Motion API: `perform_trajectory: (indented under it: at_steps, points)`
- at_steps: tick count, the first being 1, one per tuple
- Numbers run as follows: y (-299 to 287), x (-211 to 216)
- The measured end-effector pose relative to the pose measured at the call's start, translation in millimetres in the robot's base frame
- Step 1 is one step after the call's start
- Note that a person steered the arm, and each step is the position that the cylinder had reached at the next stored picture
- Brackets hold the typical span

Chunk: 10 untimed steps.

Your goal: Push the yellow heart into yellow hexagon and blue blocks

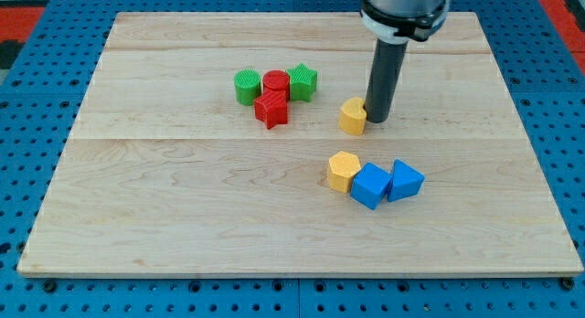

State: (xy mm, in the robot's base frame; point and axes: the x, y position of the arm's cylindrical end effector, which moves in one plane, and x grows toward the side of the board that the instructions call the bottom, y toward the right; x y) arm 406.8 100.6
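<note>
The yellow heart lies a little right of the board's middle. My tip stands right against the heart's right side, touching or nearly touching it. Below them, toward the view's bottom, the yellow hexagon sits in a row with a blue cube-like block and a blue wedge-like block; these three touch one another. A gap of bare board separates the heart from that row.
A cluster left of the heart holds a green block, a red cylinder, a green block and a red star-like block. The wooden board lies on a blue pegboard table.
</note>
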Motion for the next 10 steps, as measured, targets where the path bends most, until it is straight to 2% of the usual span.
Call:
perform_trajectory:
  at_steps: [1,2,4,5,6,7,8,9,10]
  points:
    - [27,-28]
    - [4,-24]
    - [-31,-41]
    - [-41,-13]
    - [-9,14]
    - [-15,37]
    - [-18,-11]
    - [-48,-17]
    - [-9,18]
